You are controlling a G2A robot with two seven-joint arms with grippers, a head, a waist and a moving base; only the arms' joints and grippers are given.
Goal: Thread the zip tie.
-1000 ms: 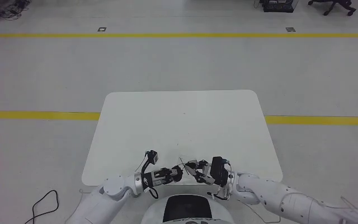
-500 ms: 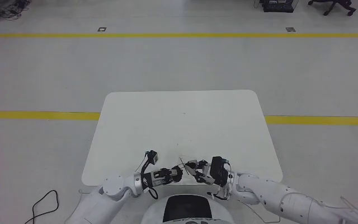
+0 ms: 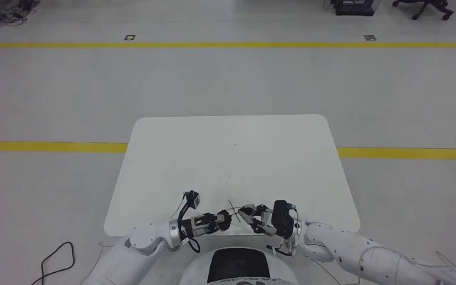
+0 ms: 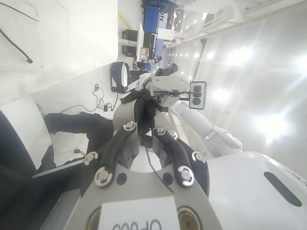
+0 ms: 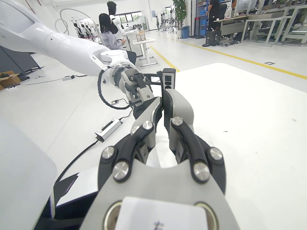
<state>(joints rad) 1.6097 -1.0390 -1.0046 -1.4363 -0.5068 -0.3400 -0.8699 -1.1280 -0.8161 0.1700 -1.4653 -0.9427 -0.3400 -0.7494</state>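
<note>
Both arms are bent inward over the near edge of the table [image 3: 235,142], wrists level, claws facing each other tip to tip about a hand's width above its surface.

Left gripper [image 4: 144,107]: clenched on the zip tie [image 4: 153,166], whose thin black tail runs back between the fingers toward the wrist.

Right gripper [image 5: 163,106]: ribbed pads pressed together; whether they pinch anything cannot be told.

From above, the zip tie is a thin black strand at the meeting point of the two claws, near the middle of the near edge.

White table [image 3: 235,157]; yellow floor lines [image 3: 214,45] beyond; black cable [image 3: 53,260] on floor beside table.
</note>
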